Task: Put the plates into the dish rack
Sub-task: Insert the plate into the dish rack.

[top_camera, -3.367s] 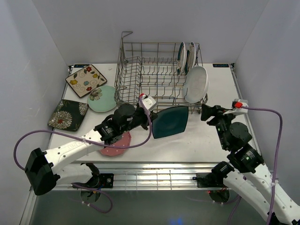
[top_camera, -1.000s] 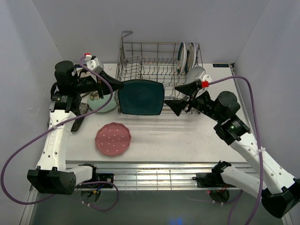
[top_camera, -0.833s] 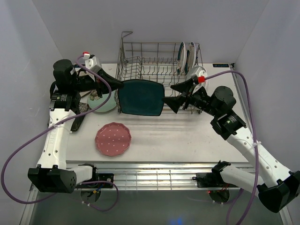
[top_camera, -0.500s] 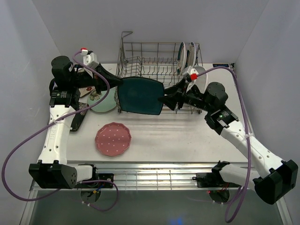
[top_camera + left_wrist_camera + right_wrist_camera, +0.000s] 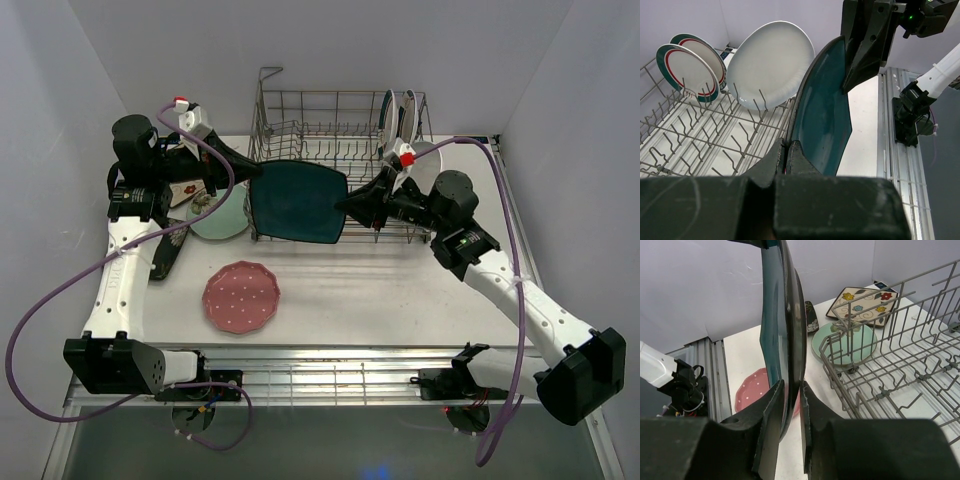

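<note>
A dark teal square plate (image 5: 297,202) hangs on edge in front of the dish rack (image 5: 330,130), between both arms. My left gripper (image 5: 254,175) is shut on its left edge, and the left wrist view has that rim pinched between the fingertips (image 5: 788,145). My right gripper (image 5: 346,205) straddles the plate's right edge (image 5: 775,315); its jaws stand narrow, with a sliver of gap still showing beside the rim. In the rack stand two teal-and-red-rimmed plates (image 5: 682,67) and a white oval plate (image 5: 772,62).
A pink dotted plate (image 5: 241,296) lies flat on the table near the front left. A mint plate (image 5: 847,342) and a cream floral square plate (image 5: 863,302) lie left of the rack, and a dark floral plate (image 5: 165,250) sits under the left arm.
The right gripper has moved left onto the teal plate's right edge and its jaws have narrowed around it. The left gripper keeps its hold; the plate has shifted slightly up and left.
</note>
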